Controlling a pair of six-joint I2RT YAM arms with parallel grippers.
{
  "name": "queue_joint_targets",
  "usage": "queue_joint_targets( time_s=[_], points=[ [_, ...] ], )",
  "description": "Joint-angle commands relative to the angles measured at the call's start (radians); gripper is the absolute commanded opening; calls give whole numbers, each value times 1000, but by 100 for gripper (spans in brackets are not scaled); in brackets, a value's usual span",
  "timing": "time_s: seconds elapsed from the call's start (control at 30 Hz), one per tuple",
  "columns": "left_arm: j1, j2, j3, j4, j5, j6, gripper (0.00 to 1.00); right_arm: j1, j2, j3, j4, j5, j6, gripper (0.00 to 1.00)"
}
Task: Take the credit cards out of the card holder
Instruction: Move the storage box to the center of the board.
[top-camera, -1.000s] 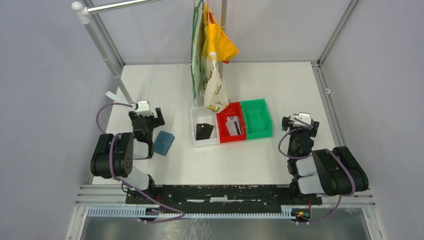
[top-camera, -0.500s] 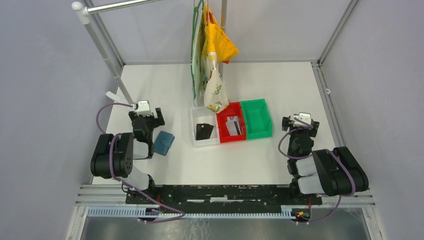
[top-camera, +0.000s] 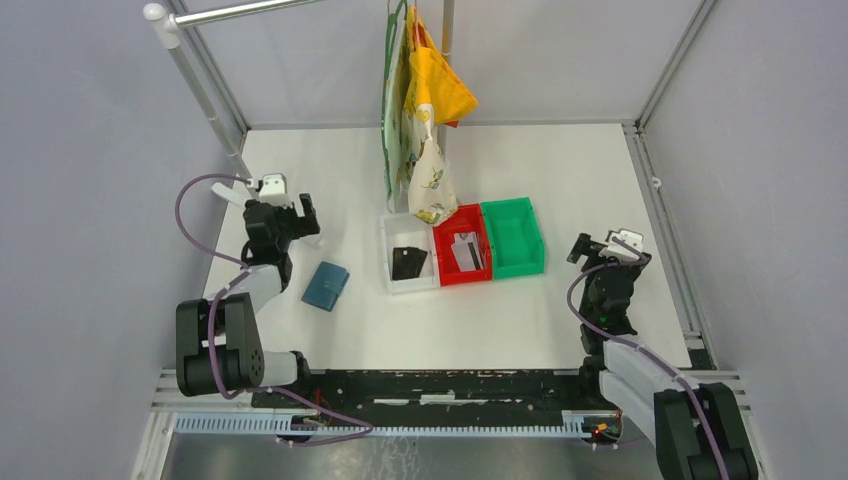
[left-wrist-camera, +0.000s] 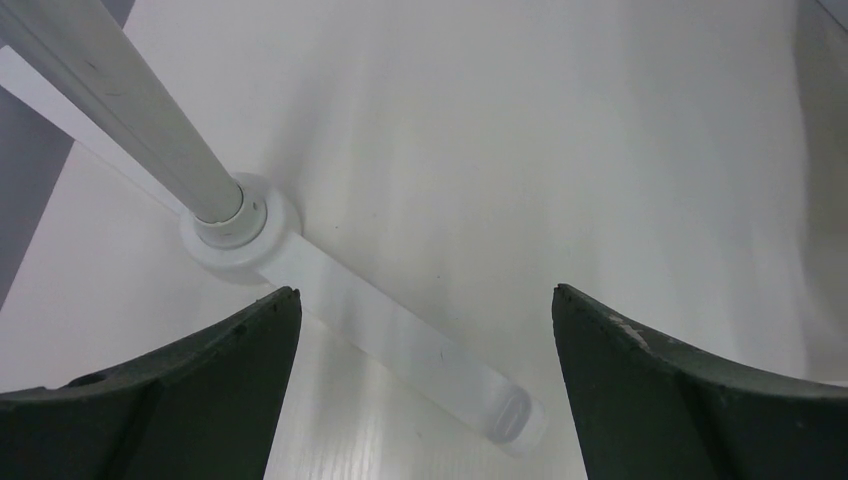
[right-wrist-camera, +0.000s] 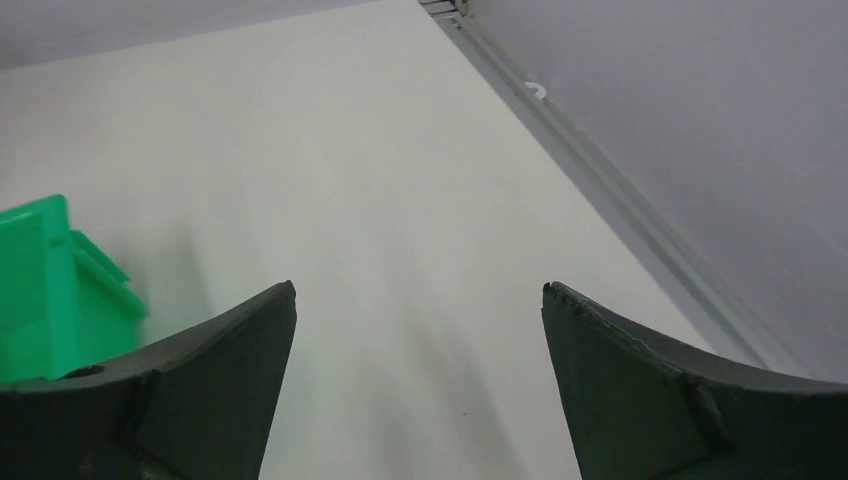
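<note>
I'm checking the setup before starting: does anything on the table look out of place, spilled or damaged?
Nothing is spilled or broken. The blue wallet lies shut, turned askew on the table. A dark card already lies crooked in the white bin, outside the wallet.

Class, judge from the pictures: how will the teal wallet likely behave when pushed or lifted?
The card holder lies flat on the smooth table, so a push would probably slide it rather than tip it. It looks small and thin, so likely light, though its low edges may be awkward to pinch.
</note>
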Motion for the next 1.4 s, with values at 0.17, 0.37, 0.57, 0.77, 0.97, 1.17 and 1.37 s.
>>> queue_joint_targets(
  time_s=[0.17, 0.37, 0.57, 0.77, 0.97, 1.17, 1.37],
  points=[
    [65, -117, 270, -539, 189, 35, 100, -8, -100, 276, -573, -29, 467, 98],
    [73, -123, 434, -816, 282, 134, 100, 15, -21, 425, -696, -291, 363, 98],
    [70, -83, 489, -1026, 391, 354, 100, 195, 18, 548, -796, -269, 292, 98],
    [47, -60, 446, -1164, 400, 538, 100, 339, 170, 682, -869, -270, 273, 97],
    [-49, -76, 363, -1195, 302, 618, 100, 407, 358, 784, -927, -265, 265, 92],
    [-109, -86, 337, -1191, 261, 631, 100, 438, 460, 803, -908, -279, 269, 91],
    [-111, -70, 338, -1190, 249, 628, 100, 456, 526, 838, -919, -296, 261, 90]
  ],
)
